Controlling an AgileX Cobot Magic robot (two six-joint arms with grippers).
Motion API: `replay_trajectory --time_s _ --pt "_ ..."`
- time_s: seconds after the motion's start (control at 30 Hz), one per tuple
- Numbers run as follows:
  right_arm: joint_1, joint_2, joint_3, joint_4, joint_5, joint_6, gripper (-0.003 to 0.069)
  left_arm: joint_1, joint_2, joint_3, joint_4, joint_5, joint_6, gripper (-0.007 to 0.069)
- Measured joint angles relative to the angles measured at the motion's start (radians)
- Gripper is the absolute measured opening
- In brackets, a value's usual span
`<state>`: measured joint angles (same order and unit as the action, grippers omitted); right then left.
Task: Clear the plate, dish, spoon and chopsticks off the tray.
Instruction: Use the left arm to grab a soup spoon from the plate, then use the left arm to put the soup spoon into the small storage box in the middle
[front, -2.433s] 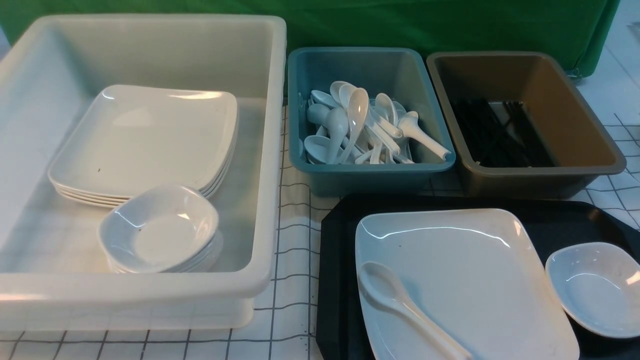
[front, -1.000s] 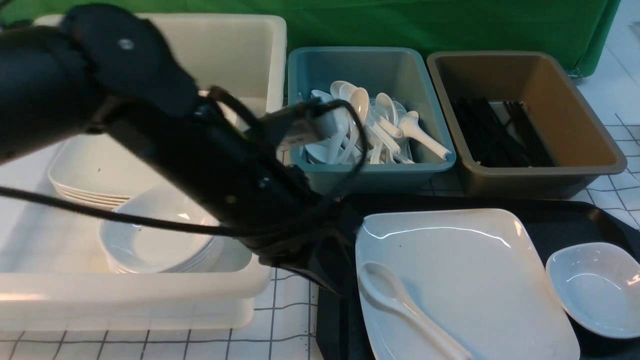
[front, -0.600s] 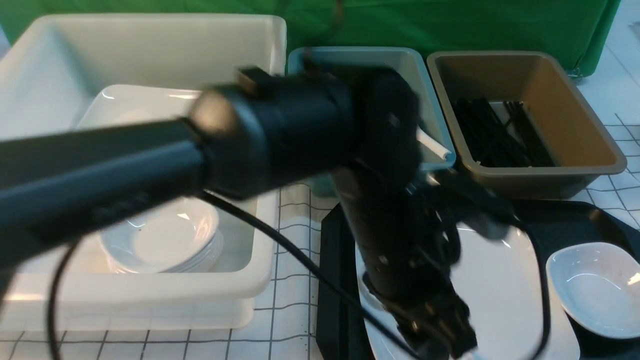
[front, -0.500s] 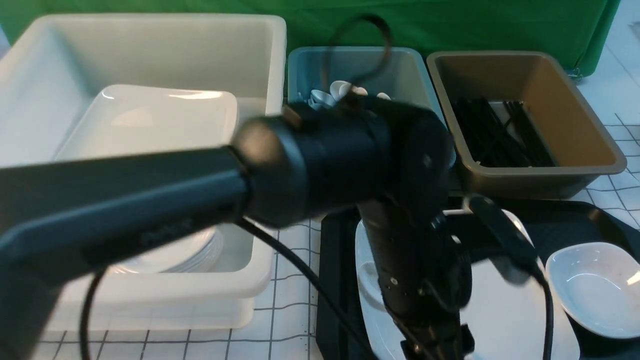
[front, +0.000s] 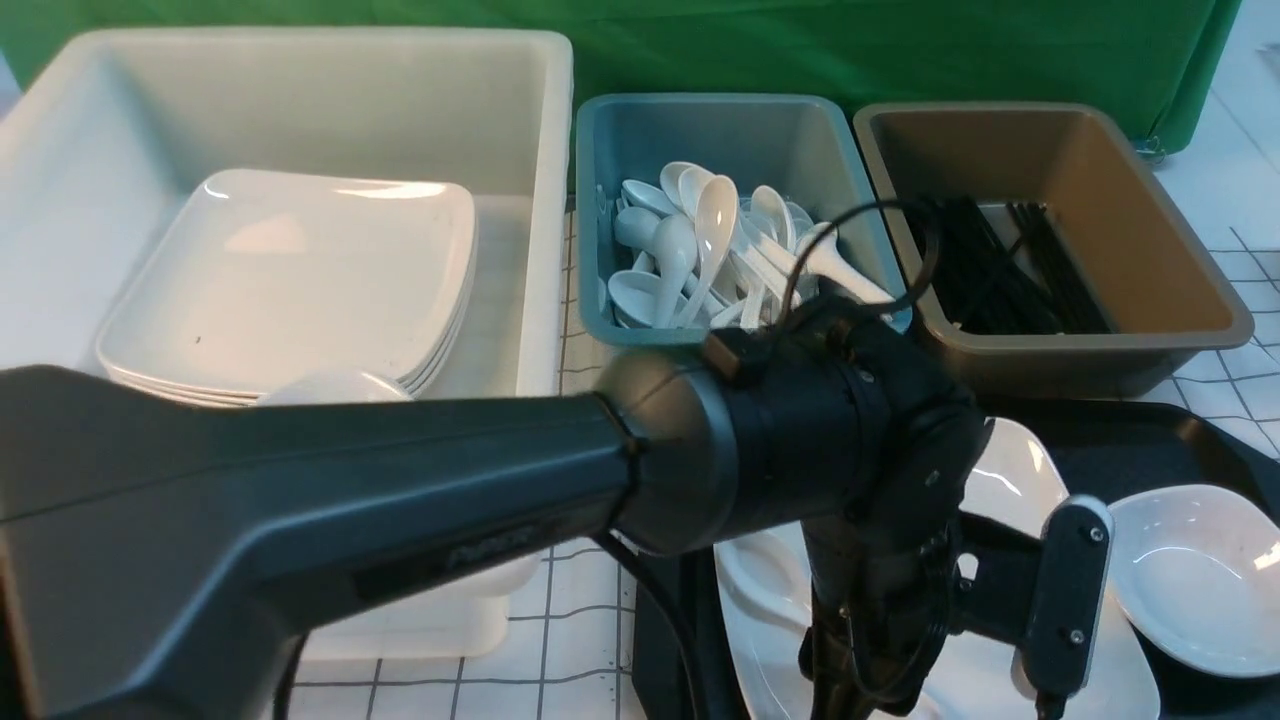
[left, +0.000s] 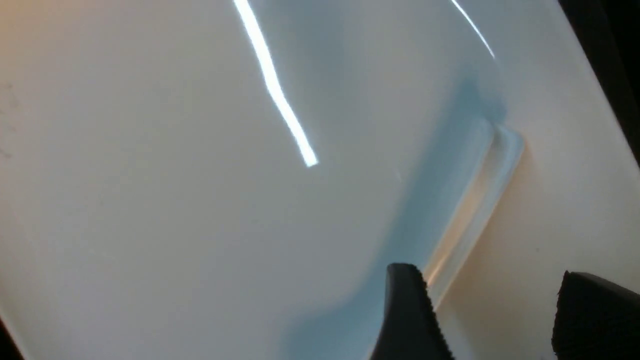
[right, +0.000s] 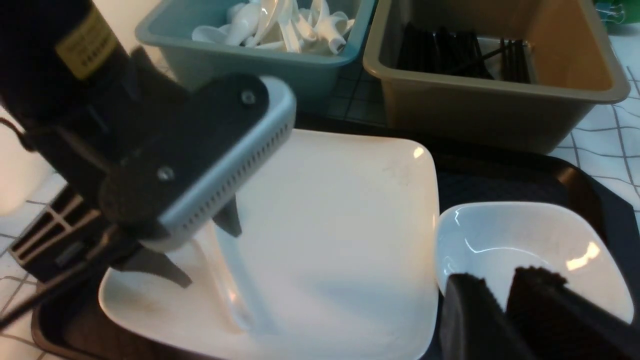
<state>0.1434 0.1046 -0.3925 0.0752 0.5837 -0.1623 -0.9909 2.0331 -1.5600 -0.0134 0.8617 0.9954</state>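
Note:
The plate (front: 1010, 470) lies on the black tray (front: 1140, 440), with the spoon (front: 765, 580) on its left part and the small dish (front: 1190, 580) to its right. My left arm reaches down over the plate. My left gripper (left: 484, 272) is open and low over the plate, with the spoon's handle (left: 480, 200) next to one finger (left: 405, 310). The right wrist view shows the left gripper (right: 200, 250) astride the spoon (right: 235, 290). My right gripper (right: 500, 280) is partly open and empty by the dish's (right: 520, 240) near rim. No chopsticks show on the tray.
A large white tub (front: 300, 60) at the left holds a stack of white plates (front: 290, 280). A teal tub (front: 620, 120) holds several white spoons. A brown tub (front: 1180, 230) holds several black sticks. Both stand just behind the tray.
My left arm has swung in from the left, across the white tub, and come down over the plate and the spoon. Plate, spoon and dish have not moved.

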Motion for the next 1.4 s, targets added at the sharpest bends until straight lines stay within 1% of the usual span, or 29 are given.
replay_trajectory --time_s 0.3,0.37,0.47,0.5,0.53,0.57,0.6,0.63,0.67,0.7,0.77,0.83,0.87,0.9,0.97,1.0,1.03,1.13,1.17,1.23,1.33,1.4 --pt "0.0 0.0 0.0 0.0 0.0 0.0 0.0196 0.0 0.085 -0.005 0.027 -0.053 0.008 0.0363" --pt "0.0 0.0 0.0 0.0 0.0 0.0 0.0197 0.0 0.089 -0.009 0.029 -0.053 0.007 0.0347" --pt "0.0 0.0 0.0 0.001 0.0 0.0 0.0199 0.0 0.089 -0.009 0.035 -0.044 -0.01 0.0269" --pt "0.0 0.0 0.0 0.001 0.0 0.0 0.0199 0.0 0.089 -0.009 0.044 -0.044 -0.03 0.022" --pt "0.0 0.0 0.0 0.001 0.0 0.0 0.0199 0.0 0.089 -0.009 0.047 -0.044 -0.034 0.0202" --pt "0.0 0.0 0.0 0.001 0.0 0.0 0.0199 0.0 0.086 -0.009 0.076 -0.044 -0.074 0.0137" --pt "0.0 0.0 0.0 0.001 0.0 0.0 0.0199 0.0 0.086 -0.009 0.08 -0.044 -0.08 0.0127" --pt "0.0 0.0 0.0 0.001 0.0 0.0 0.0199 0.0 0.076 -0.009 0.116 -0.038 -0.125 0.008" --pt "0.0 0.0 0.0 0.001 0.0 0.0 0.0199 0.0 0.075 -0.009 0.126 -0.037 -0.136 0.008" --pt "0.0 0.0 0.0 0.001 0.0 0.0 0.02 0.0 0.053 -0.009 0.176 -0.033 -0.18 0.0081" --pt "0.0 0.0 0.0 0.001 0.0 0.0 0.0199 0.001 0.037 -0.01 0.202 -0.032 -0.206 0.0081" --pt "0.0 0.0 0.0 0.001 0.0 0.0 0.0204 0.015 -0.005 -0.037 0.246 -0.043 -0.278 0.0081" --pt "0.0 0.0 0.0 0.001 0.0 0.0 0.0204 0.017 -0.011 -0.04 0.25 -0.046 -0.29 0.0081" --pt "0.0 0.0 0.0 0.001 0.0 0.0 0.0206 0.043 -0.031 -0.07 0.251 -0.081 -0.342 0.0081" --pt "0.0 0.0 0.0 0.001 0.0 0.0 0.0207 0.082 -0.048 -0.105 0.241 -0.131 -0.399 0.0081" --pt "0.0 0.0 0.0 0.001 0.0 0.0 0.0209 0.134 -0.059 -0.146 0.209 -0.185 -0.458 0.0081" --pt "0.0 0.0 0.0 0.001 0.0 0.0 0.0209 0.142 -0.06 -0.151 0.195 -0.192 -0.465 0.0081" --pt "0.0 0.0 0.0 0.001 0.0 0.0 0.0213 0.24 -0.061 -0.206 0.078 -0.286 -0.524 0.0081" --pt "0.0 0.0 0.0 0.001 0.0 0.0 0.0216 0.309 -0.059 -0.22 -0.029 -0.345 -0.542 0.0081" --pt "0.0 0.0 0.0 0.001 0.0 0.0 0.0219 0.398 -0.057 -0.226 -0.192 -0.442 -0.557 0.0081" --pt "0.0 0.0 0.0 0.001 0.0 0.0 0.0219 0.483 -0.055 -0.228 -0.369 -0.554 -0.561 0.0081" --pt "0.0 0.0 0.0 0.001 0.0 0.0 0.022 0.518 -0.055 -0.228 -0.428 -0.624 -0.561 0.0081"
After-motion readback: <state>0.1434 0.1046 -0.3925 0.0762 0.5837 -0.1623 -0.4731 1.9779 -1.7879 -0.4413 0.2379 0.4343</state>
